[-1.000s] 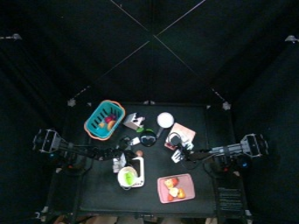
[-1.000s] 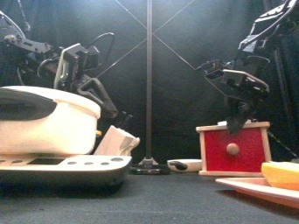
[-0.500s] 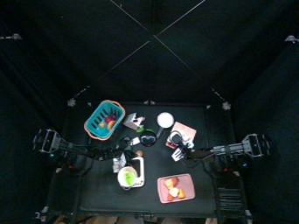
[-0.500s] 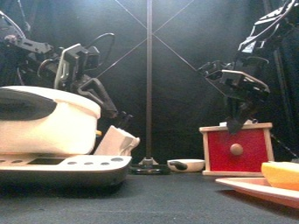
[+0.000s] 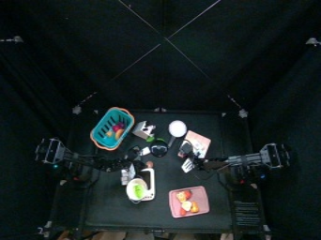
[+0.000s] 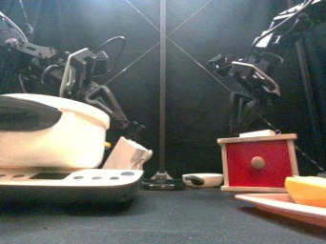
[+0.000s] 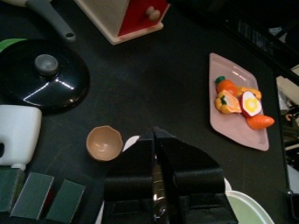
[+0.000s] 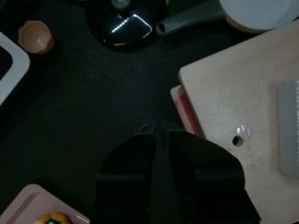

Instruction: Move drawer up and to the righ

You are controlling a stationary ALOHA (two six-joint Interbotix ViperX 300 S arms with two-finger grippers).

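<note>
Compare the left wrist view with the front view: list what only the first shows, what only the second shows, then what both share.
Only the left wrist view: the left gripper from above with its jaws together, a small brown bowl, and a black pot lid.

Only the front view: the right gripper raised above the drawer, apart from it, and a small white dish.

Both: the drawer with its red front and round knob, and food on the pink tray.
</note>
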